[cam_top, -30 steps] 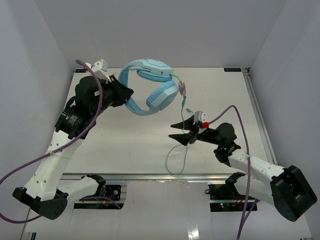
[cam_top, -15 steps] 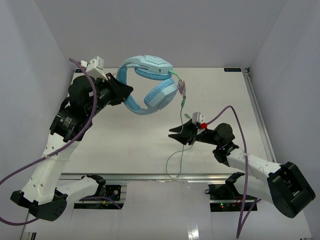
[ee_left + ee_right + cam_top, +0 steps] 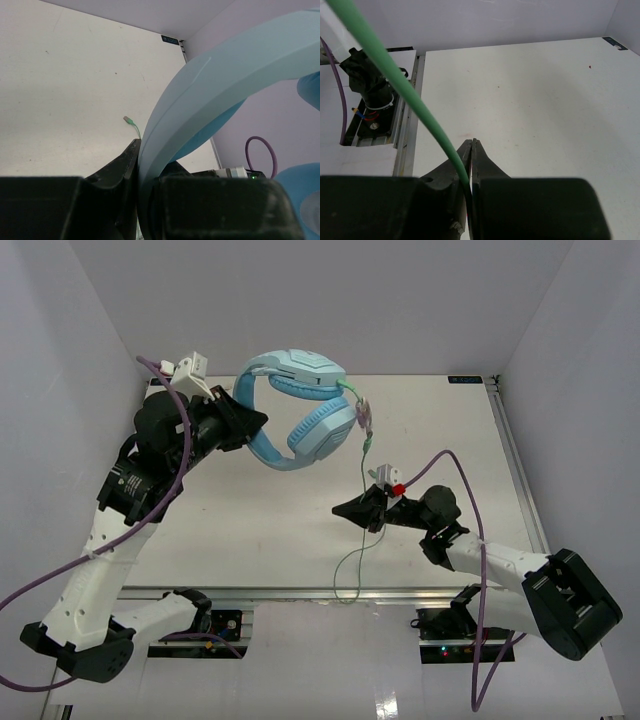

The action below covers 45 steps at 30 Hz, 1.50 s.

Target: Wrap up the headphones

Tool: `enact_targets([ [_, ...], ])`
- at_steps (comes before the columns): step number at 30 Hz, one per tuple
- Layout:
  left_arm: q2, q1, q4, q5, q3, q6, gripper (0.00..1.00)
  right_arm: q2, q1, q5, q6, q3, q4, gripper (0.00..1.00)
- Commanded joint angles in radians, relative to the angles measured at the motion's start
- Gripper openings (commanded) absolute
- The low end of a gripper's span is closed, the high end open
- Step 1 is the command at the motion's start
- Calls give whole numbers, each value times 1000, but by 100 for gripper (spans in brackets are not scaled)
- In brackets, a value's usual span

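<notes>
The light blue headphones [image 3: 300,405] hang in the air at the back left. My left gripper [image 3: 252,423] is shut on their headband [image 3: 200,100], which runs between the jaws in the left wrist view. The thin pale-green cord [image 3: 362,465] drops from the right earcup [image 3: 325,430] past a small inline piece to my right gripper [image 3: 345,510]. That gripper is shut on the cord [image 3: 410,100] low over the table. Below it the cord loops down to the table's front edge [image 3: 345,585]. The cord's plug end [image 3: 128,120] lies on the table.
Thick purple robot cables [image 3: 450,465] arc over both arms. The white table has a metal rail [image 3: 515,470] along its right side and another at the front edge [image 3: 300,592]. White walls close in the left, back and right.
My right gripper has moved down slightly with its jaws closing on the cord. The left arm raised the headphones slightly, then held still.
</notes>
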Motion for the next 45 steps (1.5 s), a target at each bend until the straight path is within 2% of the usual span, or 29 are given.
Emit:
enact_targets([
  [1, -60, 2, 111, 116, 24, -45, 0, 15, 8, 42, -29, 27, 27, 8],
  [3, -69, 2, 158, 253, 3, -44, 0, 31, 8, 44, -30, 40, 4, 8],
  [5, -67, 2, 219, 487, -52, -46, 0, 34, 8, 57, -31, 66, -17, 8],
  [8, -83, 2, 301, 719, -157, -57, 0, 12, 8, 117, -66, 116, -110, 8],
  [13, -139, 2, 293, 778, -261, 72, 0, -22, 8, 209, -145, 222, -280, 8],
  [14, -146, 2, 280, 806, -286, 101, 0, -20, 8, 224, -175, 269, -363, 8],
  [18, -127, 1, 242, 883, -351, 189, 0, 23, 6, 272, -245, 423, -520, 8],
  [25, -31, -13, 66, 683, -363, 376, 0, 106, 3, 401, -341, 702, -845, 8],
  [31, 33, -82, 11, 529, -353, 442, 0, 145, -4, 444, -370, 860, -985, 8],
  [37, 122, -237, -107, 227, -294, 478, 0, 154, -6, 474, -398, 932, -1133, 8],
  [40, 181, -268, -156, 76, -267, 478, 0, 177, -6, 484, -409, 999, -1227, 8],
  [45, 231, -272, -167, -91, -254, 449, 0, 210, -6, 477, -402, 1074, -1375, 8],
])
